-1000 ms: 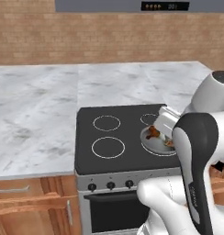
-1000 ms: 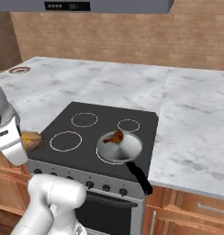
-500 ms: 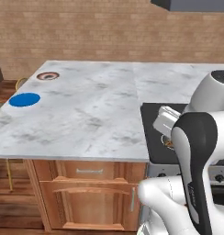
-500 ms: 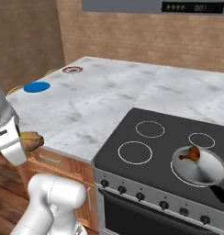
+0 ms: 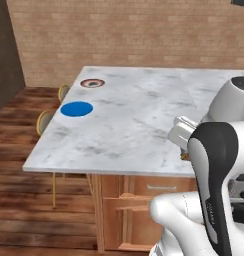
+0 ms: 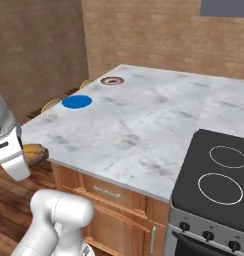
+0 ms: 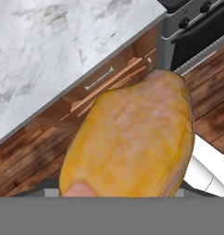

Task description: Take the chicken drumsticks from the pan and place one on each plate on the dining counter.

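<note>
Currently: one golden drumstick [image 7: 132, 137] carried, clamped between the gripper [image 6: 29, 156] fingers, off the counter [image 6: 139, 125] edge; blue plate [image 6: 77, 101] and brown-rimmed plate [image 6: 112, 80] ahead both bare; nothing delivered yet.

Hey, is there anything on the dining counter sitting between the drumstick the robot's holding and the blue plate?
Nothing visible is. The golden drumstick sits in the gripper off the counter's near edge, and the marble dining counter between it and the blue plate looks bare. The brown-rimmed plate lies farther back, beyond the blue one.
</note>
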